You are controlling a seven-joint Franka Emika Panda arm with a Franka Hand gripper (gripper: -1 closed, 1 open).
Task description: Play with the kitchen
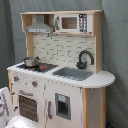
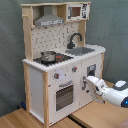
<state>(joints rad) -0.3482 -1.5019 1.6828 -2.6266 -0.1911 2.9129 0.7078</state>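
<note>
The kitchen (image 1: 60, 75) is a tall white and light-wood toy, seen in both exterior views. It has a grey hood (image 2: 48, 19), a small microwave (image 2: 75, 11), a black faucet (image 2: 75, 39) over a grey sink (image 2: 81, 51), and a metal pot (image 2: 48, 56) on the stovetop. Below are a windowed oven door (image 2: 64, 95) and a cabinet door (image 2: 92, 70), both closed. In the second exterior view my white arm (image 2: 116, 93) reaches in from the right, with my gripper (image 2: 89, 83) right in front of the cabinet door, near its handle. In the first exterior view only white arm parts (image 1: 9, 107) show at the lower left.
The kitchen (image 2: 50, 75) stands on a wooden floor (image 2: 95, 117) in front of a grey curtain (image 2: 10, 50). Knobs (image 2: 56, 76) sit above the oven door. Open floor lies in front of the kitchen.
</note>
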